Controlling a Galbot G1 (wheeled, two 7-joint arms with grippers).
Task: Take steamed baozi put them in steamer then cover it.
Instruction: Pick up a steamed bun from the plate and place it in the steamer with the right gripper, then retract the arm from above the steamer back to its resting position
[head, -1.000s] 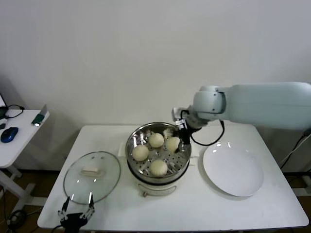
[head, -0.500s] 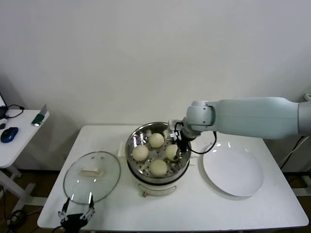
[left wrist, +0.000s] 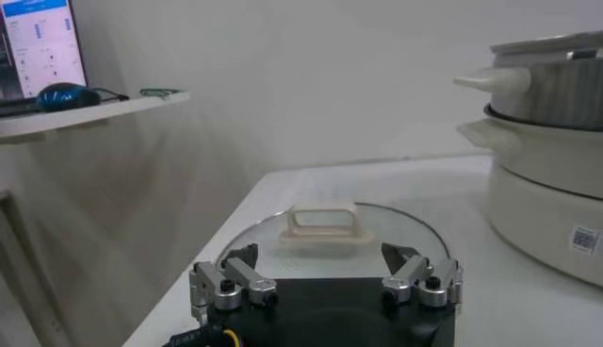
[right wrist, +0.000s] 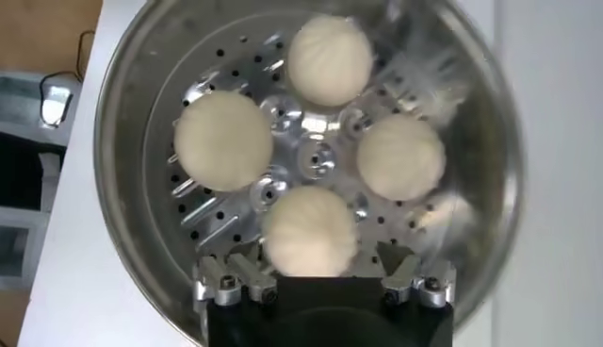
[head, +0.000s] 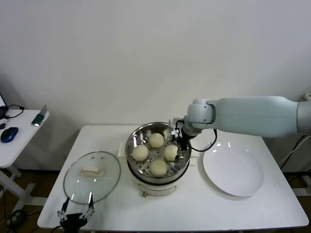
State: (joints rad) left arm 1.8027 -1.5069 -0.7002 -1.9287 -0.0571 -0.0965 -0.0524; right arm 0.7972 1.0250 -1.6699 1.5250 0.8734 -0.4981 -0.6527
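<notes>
Several cream-white baozi lie in the shiny steamer on its white cooker base. My right gripper hovers over the steamer's right side. In the right wrist view this gripper is open, and the nearest baozi rests on the perforated floor between its spread fingers with a gap on each side. The other baozi sit farther in. The glass cover lies flat on the table left of the steamer. My left gripper is parked open at the table's front edge, facing the cover's handle.
A flat white plate lies right of the steamer, under my right arm. A side table with a mouse and small items stands off to the left. The cooker base rises just beside the cover.
My right gripper came down into the steamer with a baozi, then opened and let it go on the steamer floor. The left arm has not moved.
</notes>
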